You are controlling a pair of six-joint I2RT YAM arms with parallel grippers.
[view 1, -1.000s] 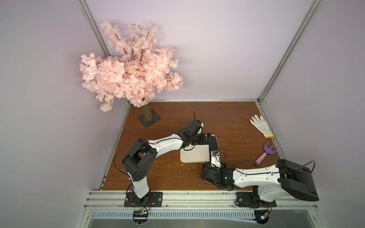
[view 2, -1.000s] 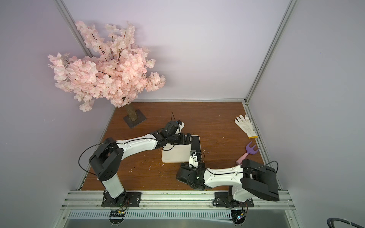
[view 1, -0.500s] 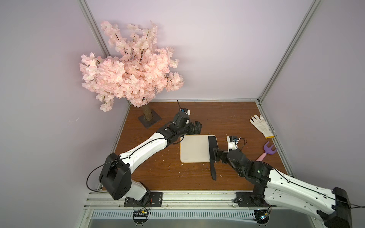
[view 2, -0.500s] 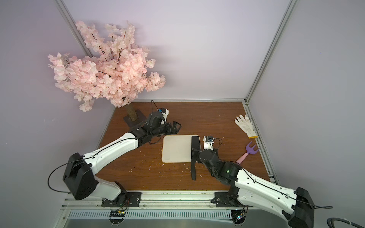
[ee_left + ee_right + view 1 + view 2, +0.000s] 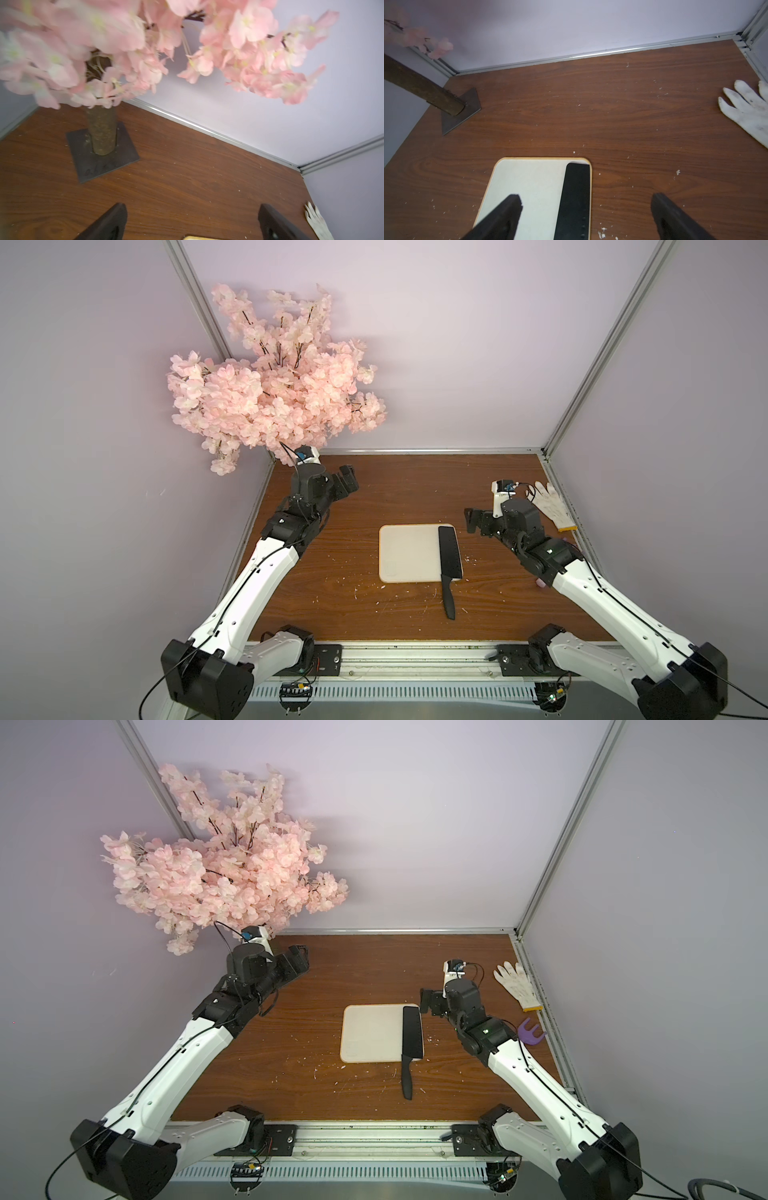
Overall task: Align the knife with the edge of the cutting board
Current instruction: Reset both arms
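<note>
The cream cutting board lies flat mid-table. On it rests the black knife, its blade along the board's right edge and its handle sticking out past the near edge. The right wrist view shows the blade of the knife running parallel to the rim of the board. My right gripper hovers open, off the board's far right corner, holding nothing. My left gripper is open and empty at the back left, under the blossoms.
A pink blossom tree stands on a dark base plate in the back left corner. A white glove lies at the right edge, with a purple toy rake beside my right arm. Crumbs dot the wooden table.
Both arms have drawn back from the board: the left up toward the tree, the right out to the right. The knife, hidden under them a second ago, lies uncovered along the board's edge.
</note>
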